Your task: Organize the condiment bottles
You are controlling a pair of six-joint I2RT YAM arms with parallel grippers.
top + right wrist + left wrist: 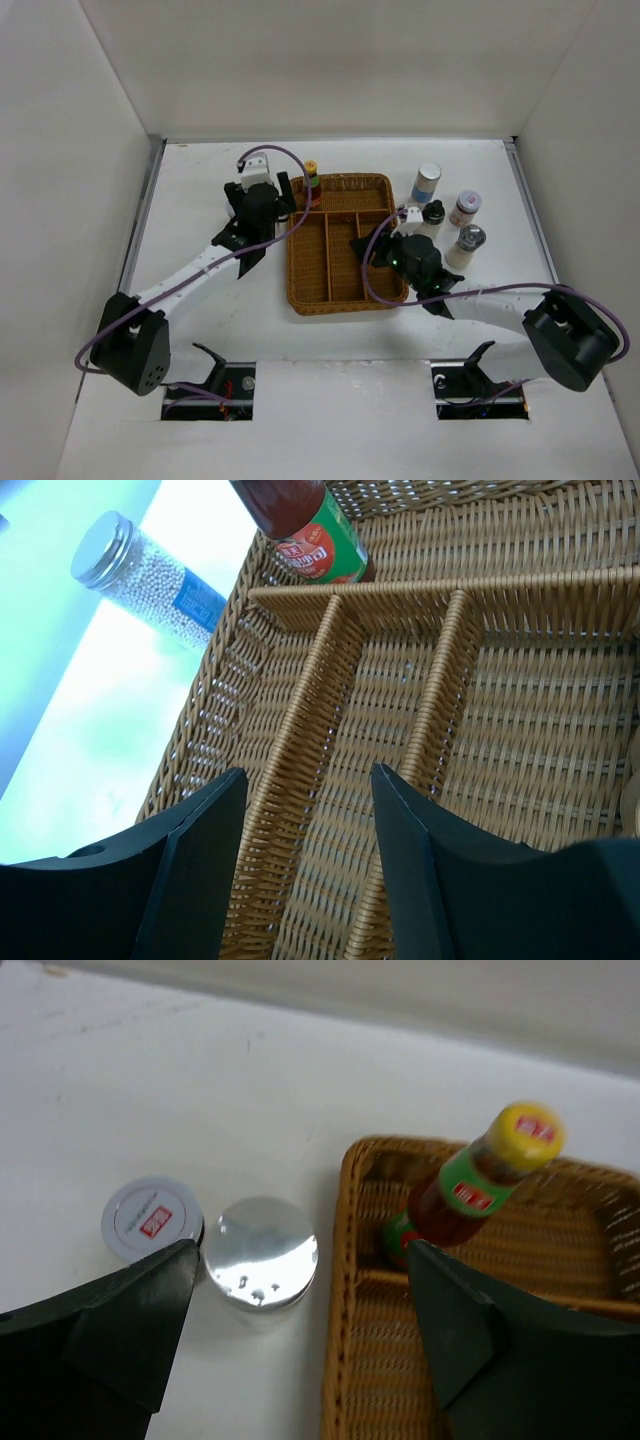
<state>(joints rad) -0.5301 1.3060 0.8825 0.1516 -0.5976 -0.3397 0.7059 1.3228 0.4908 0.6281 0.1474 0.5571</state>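
The red-sauce bottle with yellow cap stands in the back-left compartment of the wicker tray. In the left wrist view the red-sauce bottle is just beyond my right finger. A white-lidded jar and a chrome-lidded jar stand on the table left of the tray. My left gripper is open above the chrome jar and the tray rim, holding nothing; in the top view the left gripper hides both jars. My right gripper is open and empty over the tray's dividers, and shows in the top view.
Right of the tray stand a blue-labelled cylinder, a black-capped shaker, a white-lidded spice jar and a chrome-topped shaker. The right wrist view shows the chrome-lidded jar of white beads outside the tray. White walls enclose the table.
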